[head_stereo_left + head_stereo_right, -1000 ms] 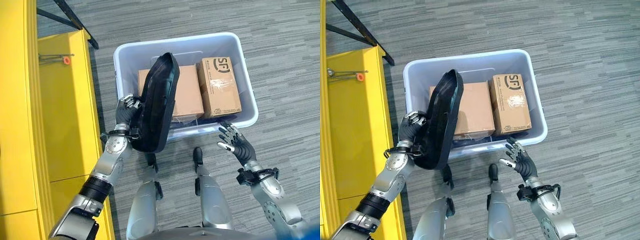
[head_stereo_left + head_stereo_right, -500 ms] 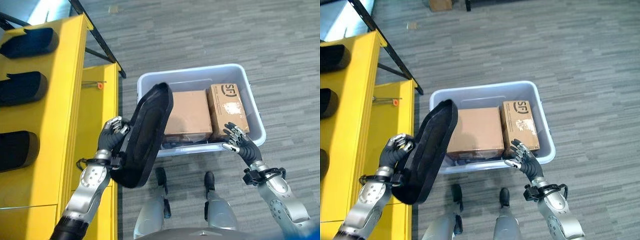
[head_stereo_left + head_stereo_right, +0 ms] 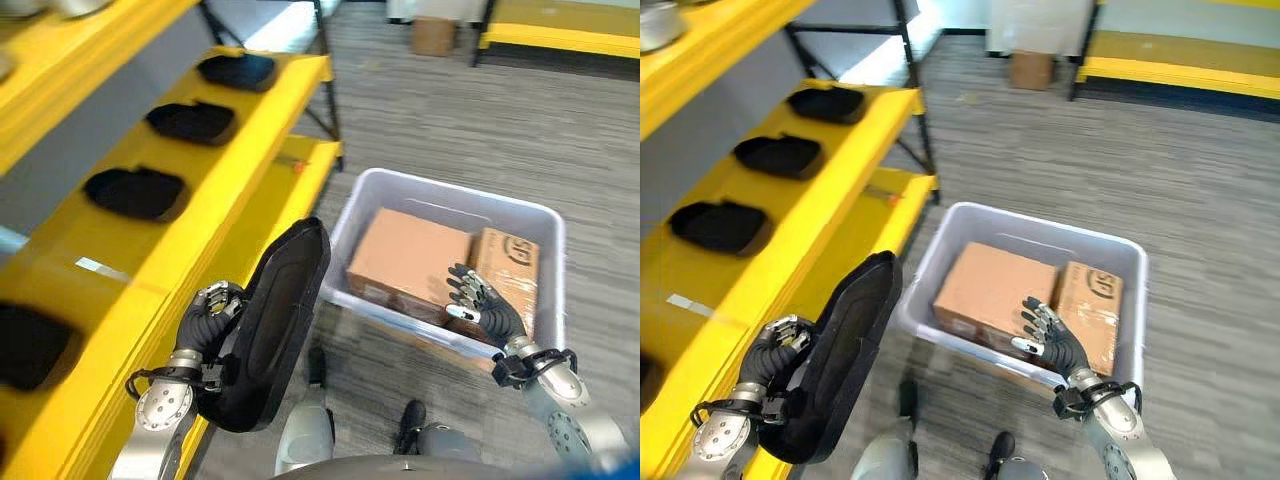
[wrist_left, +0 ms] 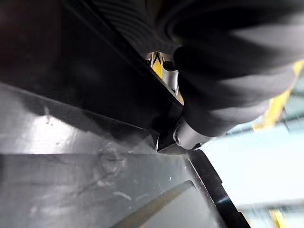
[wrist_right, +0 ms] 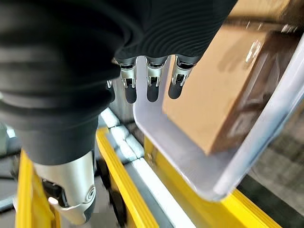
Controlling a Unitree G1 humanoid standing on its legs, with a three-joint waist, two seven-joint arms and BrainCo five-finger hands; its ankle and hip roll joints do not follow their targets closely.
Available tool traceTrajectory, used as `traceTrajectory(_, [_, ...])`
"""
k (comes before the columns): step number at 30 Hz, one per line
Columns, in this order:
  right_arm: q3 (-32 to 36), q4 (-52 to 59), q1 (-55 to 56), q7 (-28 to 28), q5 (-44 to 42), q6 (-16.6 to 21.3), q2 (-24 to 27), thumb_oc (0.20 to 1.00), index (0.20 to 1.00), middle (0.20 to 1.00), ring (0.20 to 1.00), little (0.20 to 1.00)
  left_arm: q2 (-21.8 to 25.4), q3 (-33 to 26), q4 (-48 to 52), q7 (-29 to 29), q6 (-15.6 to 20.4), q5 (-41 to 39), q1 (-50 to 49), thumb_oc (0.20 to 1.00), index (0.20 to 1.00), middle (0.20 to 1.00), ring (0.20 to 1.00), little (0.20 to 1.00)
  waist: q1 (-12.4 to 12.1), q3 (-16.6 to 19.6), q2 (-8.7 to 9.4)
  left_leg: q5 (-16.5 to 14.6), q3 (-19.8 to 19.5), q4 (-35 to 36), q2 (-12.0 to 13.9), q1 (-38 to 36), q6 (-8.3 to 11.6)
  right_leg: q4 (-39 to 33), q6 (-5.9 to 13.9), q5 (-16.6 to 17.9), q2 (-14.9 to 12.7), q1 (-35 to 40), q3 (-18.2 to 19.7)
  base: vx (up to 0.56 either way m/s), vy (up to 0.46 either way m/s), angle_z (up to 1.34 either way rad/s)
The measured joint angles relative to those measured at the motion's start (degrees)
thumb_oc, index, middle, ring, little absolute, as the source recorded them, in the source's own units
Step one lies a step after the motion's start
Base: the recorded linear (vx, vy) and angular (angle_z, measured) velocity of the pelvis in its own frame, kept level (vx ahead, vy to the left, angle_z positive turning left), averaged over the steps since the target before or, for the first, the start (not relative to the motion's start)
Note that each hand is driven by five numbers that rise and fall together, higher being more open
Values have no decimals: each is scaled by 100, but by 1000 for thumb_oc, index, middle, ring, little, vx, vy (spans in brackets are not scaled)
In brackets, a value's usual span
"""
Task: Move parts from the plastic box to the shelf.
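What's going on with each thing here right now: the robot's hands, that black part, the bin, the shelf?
Left hand: fingers curled round the black part.
Black part: lifted, held on edge beside the shelf.
Right hand: open, empty, over the bin's near edge.
Plastic bin: on the floor, holds two cardboard boxes.
Yellow shelf: several black parts already lying on it.

Even bright light; motion blur, wrist views defocused.
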State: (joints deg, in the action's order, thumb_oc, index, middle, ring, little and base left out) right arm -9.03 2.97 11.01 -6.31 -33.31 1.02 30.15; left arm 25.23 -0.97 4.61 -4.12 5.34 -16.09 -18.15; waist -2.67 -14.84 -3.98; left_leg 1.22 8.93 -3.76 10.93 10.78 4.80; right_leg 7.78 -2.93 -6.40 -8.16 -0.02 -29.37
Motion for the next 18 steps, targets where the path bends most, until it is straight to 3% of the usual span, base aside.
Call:
traceTrajectory(1, [43, 1, -29, 0, 59, 4, -18, 1000, 1000, 1000, 1000, 1000, -21, 13, -39, -1, -1, 30, 65, 200, 200, 200, 200, 200, 21, -4, 22, 15, -12, -655, 121, 1, 48, -73, -8, 68, -129, 55, -238, -89, 17, 94])
traceTrajectory(3, [113, 2, 14, 4, 90, 3, -47, 1000, 1000, 1000, 1000, 1000, -74, 48, -34, 1, 13, 122, 206, 200, 200, 200, 200, 200, 107, 5, 26, -29, -24, -1281, 341, -251, 111, -155, 48, 201, -309, 120, -568, -55, 73, 103])
traceTrajectory(5, [145, 3, 38, 8, 91, -2, -86, 1000, 1000, 1000, 1000, 1000, -141, 54, -32, 4, 11, 193, 302, 200, 200, 200, 200, 200, 253, 31, -21, -94, 6, -1398, 490, -724, 208, -53, 94, 232, -436, 136, -863, -5, 148, 91])
traceTrajectory(6, [201, 3, 71, 15, 90, -4, -102, 1000, 1000, 1000, 1000, 1000, -170, 55, -32, 7, 10, 212, 359, 200, 200, 200, 200, 200, 340, 49, -52, -145, 4, -1417, 509, -1017, 277, 62, 133, 243, -497, 133, -962, 92, 265, 128])
traceTrajectory(7, [385, 62, 212, 22, 90, -1, -80, 1000, 1000, 1000, 1000, 1000, -217, 90, -5, 15, 12, 217, 440, 200, 200, 200, 200, 200, 586, 204, -281, -79, 40, -596, 410, -1421, 198, 516, 309, 147, -658, -24, -937, 86, 236, 152])
traceTrajectory(8, [443, 62, 260, 42, 90, -3, -103, 1000, 1000, 1000, 1000, 1000, -226, 82, 40, 13, 12, 220, 541, 200, 200, 200, 200, 200, 671, 212, -252, -170, 22, -292, 313, -1452, 240, 699, 400, 118, -799, -135, -760, 99, 257, 153])
traceTrajectory(9, [443, 57, 283, 35, 94, -12, -132, 1000, 1000, 1000, 1000, 1000, -223, 58, 136, 3, 18, 220, 554, 200, 200, 200, 200, 200, 638, 250, -174, -195, 4, -3, 178, -1497, 269, 723, 572, 149, -877, -285, -688, 41, 138, 65])
traceTrajectory(10, [400, 2, 246, 16, 95, -28, -223, 1000, 1000, 1000, 1000, 1000, -192, -7, 191, 0, 17, 220, 509, 200, 200, 200, 200, 200, 447, 299, -73, -216, 17, 231, 69, -1505, 298, 712, 692, 269, -969, -440, -492, 62, 201, 17])
traceTrajectory(11, [408, -32, 193, 24, 94, -29, -405, 1000, 1000, 1000, 1000, 1000, -130, -29, 148, 1, -35, 234, 433, 200, 200, 200, 200, 200, 300, 306, 13, -227, 30, 252, -54, -1498, 292, 604, 758, 425, -1068, -432, -394, 60, 178, 5])
traceTrajectory(14, [388, -48, 229, -18, 92, -57, -629, 1000, 1000, 1000, 1000, 1000, 57, -138, 177, 2, -59, 385, 199, 200, 200, 200, 200, 200, 196, 377, 118, -336, -52, 292, -314, -1486, 160, 448, 950, 629, -1281, -326, -272, 48, 150, 29])
traceTrajectory(18, [352, -131, 365, -74, 95, -142, -696, 1000, 1000, 1000, 1000, 1000, 69, -320, 178, 4, -56, 439, -14, 200, 200, 200, 200, 200, 105, 447, 266, -418, -165, 316, -417, -1389, 40, 118, 1037, 789, -1287, -157, -328, 59, 163, 16])
